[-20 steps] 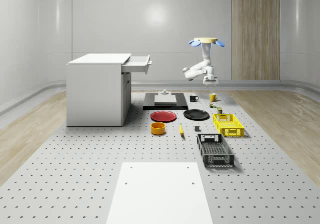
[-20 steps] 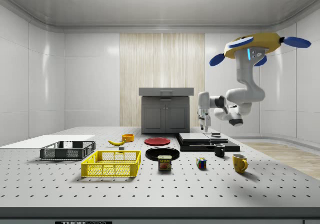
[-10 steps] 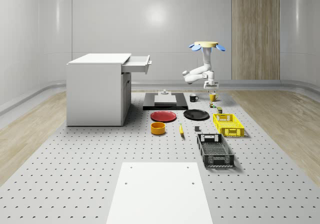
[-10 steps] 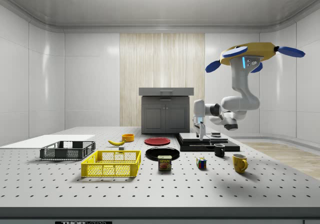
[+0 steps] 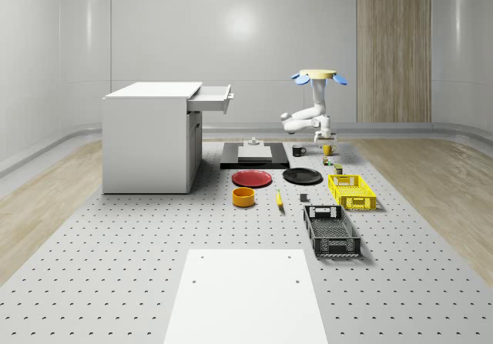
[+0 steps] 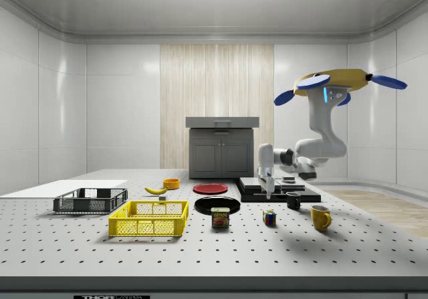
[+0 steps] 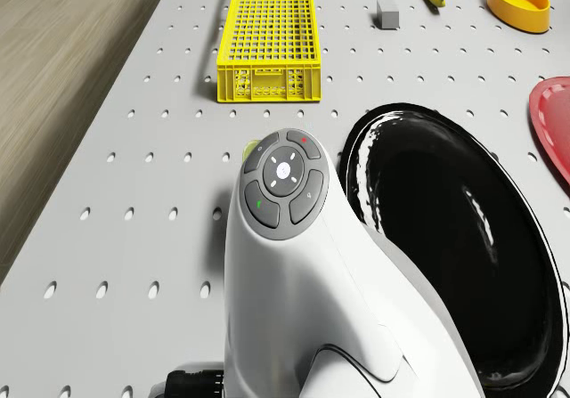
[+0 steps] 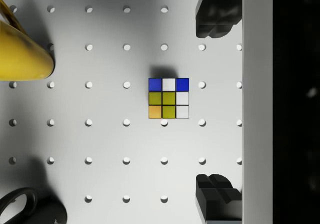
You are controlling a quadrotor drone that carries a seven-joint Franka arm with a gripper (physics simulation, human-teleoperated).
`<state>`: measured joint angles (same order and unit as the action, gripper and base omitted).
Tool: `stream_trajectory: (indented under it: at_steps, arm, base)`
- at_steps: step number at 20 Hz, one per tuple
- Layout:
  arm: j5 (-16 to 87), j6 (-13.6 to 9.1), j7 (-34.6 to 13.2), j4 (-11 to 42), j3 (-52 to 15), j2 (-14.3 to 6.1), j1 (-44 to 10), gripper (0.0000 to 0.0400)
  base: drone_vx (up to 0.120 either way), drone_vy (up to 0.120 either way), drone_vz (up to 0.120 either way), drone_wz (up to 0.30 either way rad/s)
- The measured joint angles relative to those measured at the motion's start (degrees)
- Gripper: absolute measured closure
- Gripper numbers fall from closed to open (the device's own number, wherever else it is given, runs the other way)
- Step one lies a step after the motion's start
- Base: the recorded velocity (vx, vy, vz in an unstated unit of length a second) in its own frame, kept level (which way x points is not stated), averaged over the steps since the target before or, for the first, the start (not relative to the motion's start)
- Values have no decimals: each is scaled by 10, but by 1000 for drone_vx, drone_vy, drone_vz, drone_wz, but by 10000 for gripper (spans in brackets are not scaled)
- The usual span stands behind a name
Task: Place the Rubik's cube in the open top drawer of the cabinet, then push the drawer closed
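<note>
Rubik's cube (image 8: 169,98): on table (image 6: 200,252), free-standing, between black mug (image 6: 293,201) and spam can (image 6: 220,217), near yellow mug (image 6: 320,217). Untouched.
End effector (image 6: 266,186): fingers (image 8: 216,14) spread wide, empty, pointing down above cube, cube off-centre between them.
Drone (image 6: 332,83): hovering above table's mug end.
Handling, judged: rigid, light, smooth plastic; flat opposite faces suit pinch at mid-height, squared to sides.
Top drawer (image 5: 214,98): open, well apart from cube.
</note>
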<state>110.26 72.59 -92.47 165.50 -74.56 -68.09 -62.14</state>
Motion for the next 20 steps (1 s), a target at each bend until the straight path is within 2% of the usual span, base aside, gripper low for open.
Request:
stream_trajectory:
  at_steps: [14,15,20]
  arm:
    - [-18,33,-11,-2,-10,-36,-11,0]
    - [-19,36,-11,-3,-11,-39,-12,0]
    - [-25,46,-14,-3,-14,-50,-15,0]
  base:
    - [0,0,-120,0]
    - [0,120,-40,0]
    - [0,0,0,0]
